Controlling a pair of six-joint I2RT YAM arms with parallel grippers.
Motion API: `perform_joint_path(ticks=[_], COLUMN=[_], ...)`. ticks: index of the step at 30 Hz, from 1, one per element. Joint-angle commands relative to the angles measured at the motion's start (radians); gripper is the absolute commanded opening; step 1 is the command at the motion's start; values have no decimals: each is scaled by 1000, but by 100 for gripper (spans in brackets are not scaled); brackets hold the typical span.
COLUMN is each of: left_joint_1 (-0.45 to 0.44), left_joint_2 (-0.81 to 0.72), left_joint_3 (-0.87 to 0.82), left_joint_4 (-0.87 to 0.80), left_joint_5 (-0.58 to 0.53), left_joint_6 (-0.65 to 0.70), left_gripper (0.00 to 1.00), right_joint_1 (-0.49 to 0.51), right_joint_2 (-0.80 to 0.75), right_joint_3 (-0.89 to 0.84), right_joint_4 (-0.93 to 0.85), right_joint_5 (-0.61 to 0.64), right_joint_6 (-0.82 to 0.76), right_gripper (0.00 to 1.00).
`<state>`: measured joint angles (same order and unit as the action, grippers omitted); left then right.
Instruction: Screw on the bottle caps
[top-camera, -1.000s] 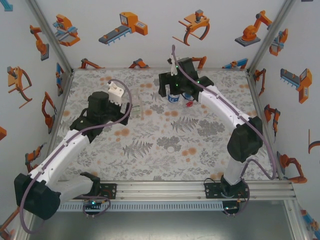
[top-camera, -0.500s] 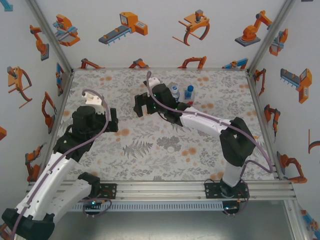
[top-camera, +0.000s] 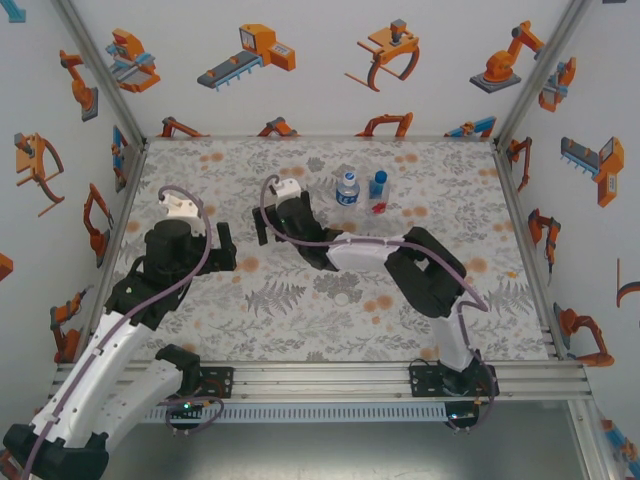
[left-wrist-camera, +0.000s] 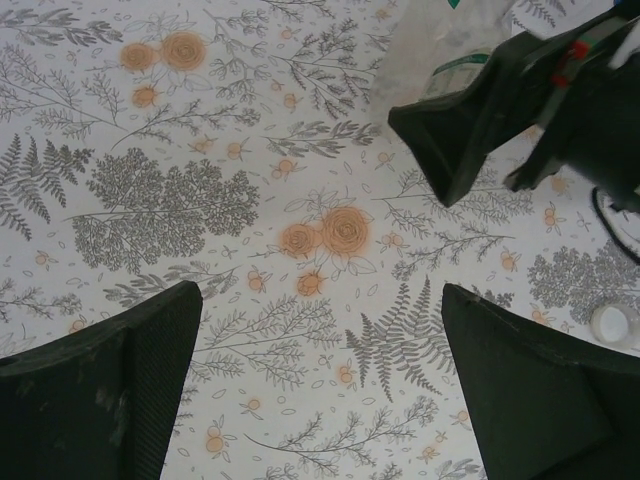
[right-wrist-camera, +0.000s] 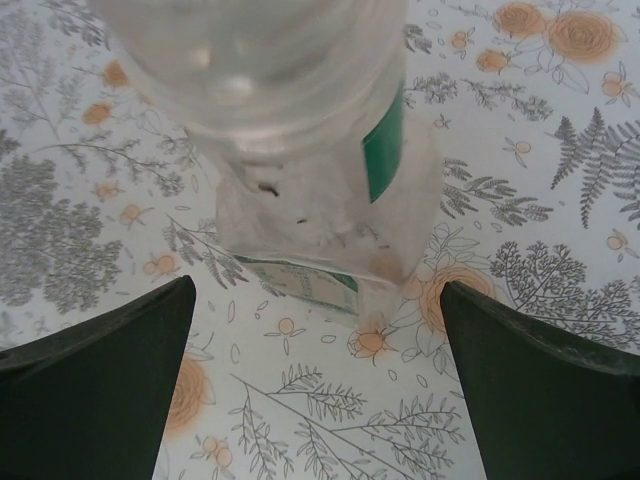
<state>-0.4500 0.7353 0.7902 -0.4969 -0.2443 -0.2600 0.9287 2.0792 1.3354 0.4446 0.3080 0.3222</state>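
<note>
The tall narrow clear bottle (right-wrist-camera: 300, 150), with a green label, stands just ahead of my right gripper (right-wrist-camera: 315, 290), whose fingers are wide open with only tablecloth between them. In the top view the right gripper (top-camera: 262, 225) reaches across to the left-middle of the table and covers that bottle. My left gripper (top-camera: 228, 250) is beside it, open and empty (left-wrist-camera: 320, 295). A white cap (left-wrist-camera: 612, 322) lies on the cloth at the right edge of the left wrist view. The blue-labelled water bottle (top-camera: 347, 187) and the short blue bottle (top-camera: 378, 188) stand at the back, each with a cap on top.
A floral tablecloth (top-camera: 330, 300) covers the table, which is closed in by white walls with robot pictures and metal corner posts (top-camera: 108, 80). In the left wrist view the right gripper (left-wrist-camera: 520, 100) hangs close at the upper right, next to the clear bottle (left-wrist-camera: 430, 50).
The right arm has swung from the two back bottles leftward to the tall bottle. The left arm has pulled back from that bottle toward the left and near side.
</note>
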Motion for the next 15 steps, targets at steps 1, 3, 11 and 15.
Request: perform_joint_path(ticks=[1,3,11,15], left_joint_1=[5,4,5,4], left_joint_2=[-17,-20,-12,17], left_joint_3=[-19,-24,-3,26], left_joint_4=[-18,-16,-41,-70], left_joint_5=[-9,-10,-6,30], left_joint_6=[-37,-42,-87,-104], left_gripper=[97,97,97,97], right_joint_1=[-3,-2,-2,-2], right_joint_2=[53,90,168,166], right_joint_3=[81,117,208,213], right_joint_4=[102,107,84,66], right_joint_5=[113,131,145,136], right_joint_6=[-9,-13,-6,-6], right_gripper=[96,94,82,74])
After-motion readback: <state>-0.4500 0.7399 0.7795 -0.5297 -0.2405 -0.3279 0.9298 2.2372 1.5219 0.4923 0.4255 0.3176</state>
